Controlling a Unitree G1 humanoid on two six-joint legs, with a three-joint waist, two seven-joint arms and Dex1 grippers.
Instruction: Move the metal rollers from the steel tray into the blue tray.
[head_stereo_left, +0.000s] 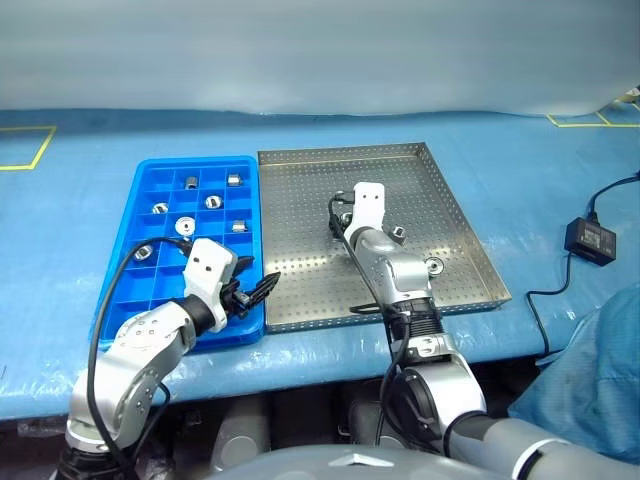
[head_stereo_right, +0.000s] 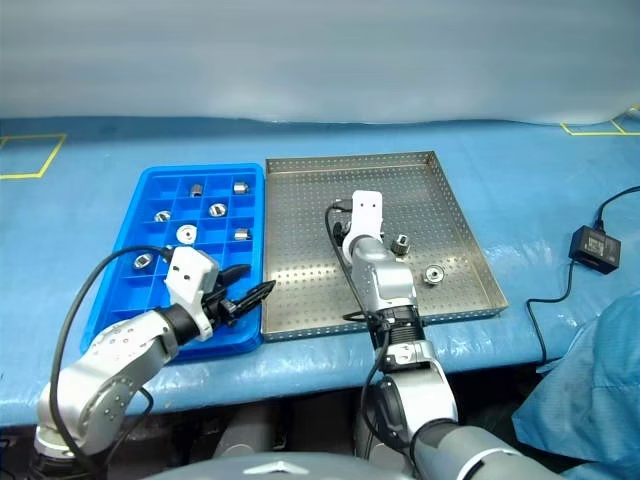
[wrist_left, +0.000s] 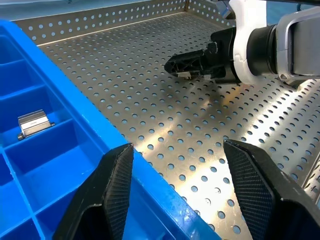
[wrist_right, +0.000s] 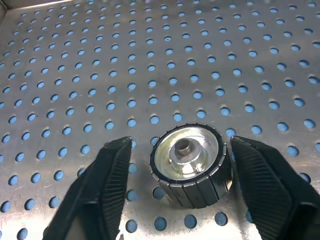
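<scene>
seven or so rollers sit in the blue tray already, count's a guess from up here. three left on the steel tray: my right claw brackets one roller, fingers apart, no grip yet. left claw hangs released over the trays' shared edge.

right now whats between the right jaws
One metal roller sits on the steel tray between the right gripper jaws, a gap showing on each side, so they are not yet closed on it. The right wrist view shows this.
</scene>
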